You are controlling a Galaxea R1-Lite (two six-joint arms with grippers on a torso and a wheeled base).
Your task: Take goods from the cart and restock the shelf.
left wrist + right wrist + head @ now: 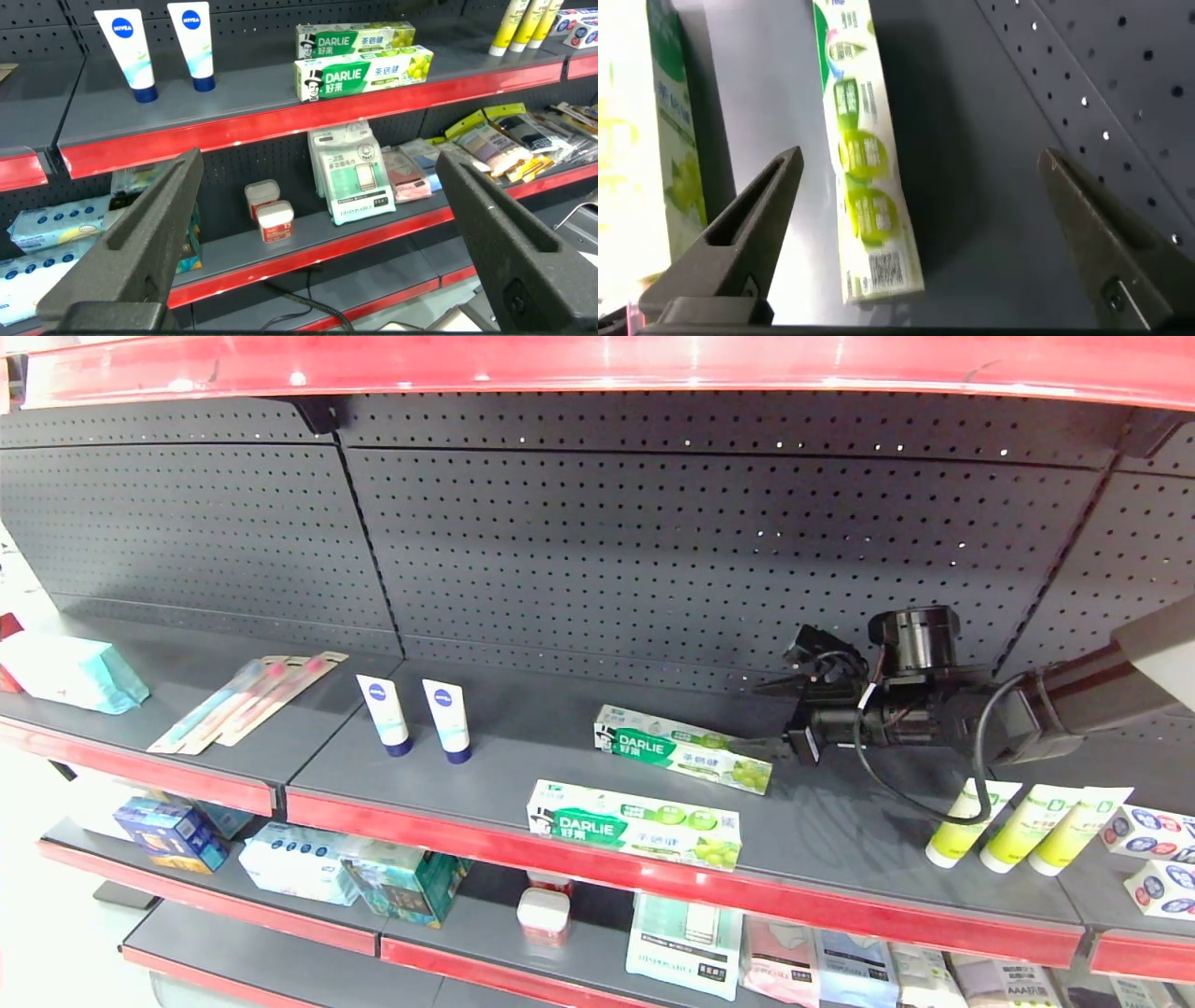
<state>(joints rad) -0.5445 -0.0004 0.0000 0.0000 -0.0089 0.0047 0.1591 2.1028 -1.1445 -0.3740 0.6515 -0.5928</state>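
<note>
Right hand: positioned over the middle shelf, close to the pegboard back panel. Fingers spread wide, nothing held. The right end of the rear toothpaste box lies just at the fingertips. In the right wrist view that box lies flat on the shelf deck, in line with the gap of the open hand; whether a finger touches it cannot be determined.

Front toothpaste box: flat at the shelf's red front lip, parallel to the rear box, with a gap between them.

Left hand: fingers wide, empty, held out in front of the shelving and facing it.

Other stock on the same shelf: two white tubes with blue caps standing upright to the left of the boxes; three yellow-green tubes standing upright to the right; toothbrush packs further left
</note>
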